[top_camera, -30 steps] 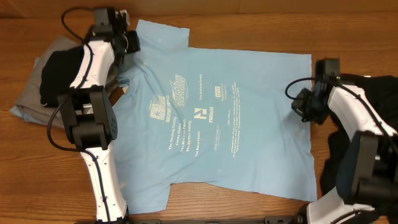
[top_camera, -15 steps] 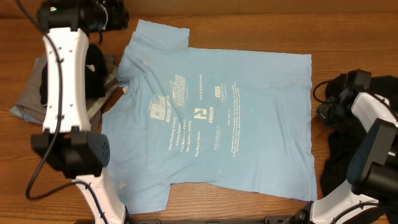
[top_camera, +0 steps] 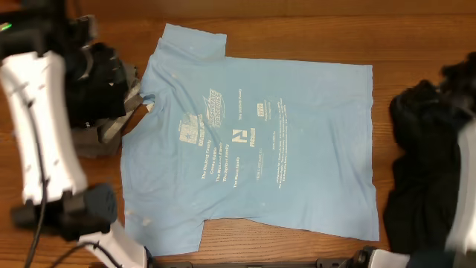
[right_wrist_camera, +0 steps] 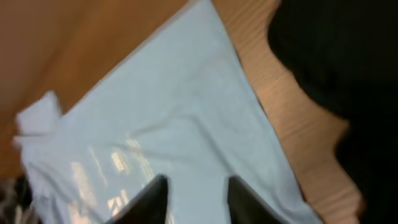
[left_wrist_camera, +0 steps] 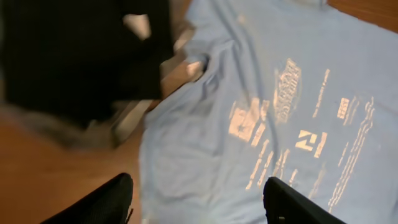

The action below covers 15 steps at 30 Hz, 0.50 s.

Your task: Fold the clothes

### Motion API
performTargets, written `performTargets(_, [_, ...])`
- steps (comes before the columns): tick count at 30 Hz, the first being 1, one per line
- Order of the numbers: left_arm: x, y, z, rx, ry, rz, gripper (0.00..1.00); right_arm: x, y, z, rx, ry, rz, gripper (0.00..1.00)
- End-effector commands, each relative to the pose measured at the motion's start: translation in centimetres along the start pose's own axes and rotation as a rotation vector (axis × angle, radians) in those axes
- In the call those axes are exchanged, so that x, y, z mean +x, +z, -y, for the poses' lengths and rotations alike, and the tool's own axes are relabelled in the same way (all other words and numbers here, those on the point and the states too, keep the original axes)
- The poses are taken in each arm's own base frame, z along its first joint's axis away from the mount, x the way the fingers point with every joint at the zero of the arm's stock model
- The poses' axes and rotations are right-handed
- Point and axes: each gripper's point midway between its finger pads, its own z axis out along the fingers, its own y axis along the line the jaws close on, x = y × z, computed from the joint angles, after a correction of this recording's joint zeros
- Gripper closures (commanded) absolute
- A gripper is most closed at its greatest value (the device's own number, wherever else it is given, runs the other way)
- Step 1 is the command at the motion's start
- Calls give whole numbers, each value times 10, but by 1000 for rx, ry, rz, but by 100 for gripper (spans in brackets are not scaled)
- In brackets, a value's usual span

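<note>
The wooden table (top_camera: 297,30) is carrying everything in the overhead view. The light blue T-shirt (top_camera: 312,171) is lying spread flat across its middle, printed side up. Its collar is pointing toward the left side of the picture, its hem is running down the right, and one short sleeve is reaching toward the top edge and the other toward the bottom.

A heap of black clothing (top_camera: 420,171) is sitting crumpled at the right, just beside the hem. At the left a smaller black garment (top_camera: 100,78) is resting on grey fabric (top_camera: 97,138), close to the collar.

The left arm (top_camera: 41,134) is showing as a blurred white shape over the left edge, and the right arm (top_camera: 465,193) is blurring at the far right.

The left gripper (left_wrist_camera: 198,186) is hanging above the smaller black garment with its fingers spread wide, gripping nothing. The right gripper (right_wrist_camera: 198,186) is hovering over the black heap, its fingers parted and empty.

The white lettering (top_camera: 223,141) is sitting in columns across the shirt's chest.
</note>
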Motion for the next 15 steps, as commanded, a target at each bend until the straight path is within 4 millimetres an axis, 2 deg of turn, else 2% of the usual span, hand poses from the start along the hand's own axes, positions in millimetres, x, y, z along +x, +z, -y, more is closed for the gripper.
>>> performTargets(1, [12,-39,-12,-21,-43,88,28,10,-49,-19,-69,-22,82,55])
performTargets(4, [25,-46,-18,-28,-60,87,29,23,-66,-20,-72,-6,88,51])
performTargets(6, [40,-51,-22,-44,-65,80,29,33,-74,-18,-68,-3,79,49])
performTargets(9, [66,-52,-28,-80,-74,52,28,46,-76,-14,-52,11,38,49])
performTargets(10, [80,-49,-31,-90,-78,28,28,51,-76,-12,-42,18,18,50])
performTargets(12, [102,-37,-33,-92,-94,-19,28,65,-69,-4,-14,43,-49,58])
performTargets(13, [109,-31,-34,-93,-97,-33,28,69,-66,-1,-5,51,-70,59])
performTargets(15, [128,-4,-38,-96,-112,-84,25,82,-51,10,26,79,-131,59])
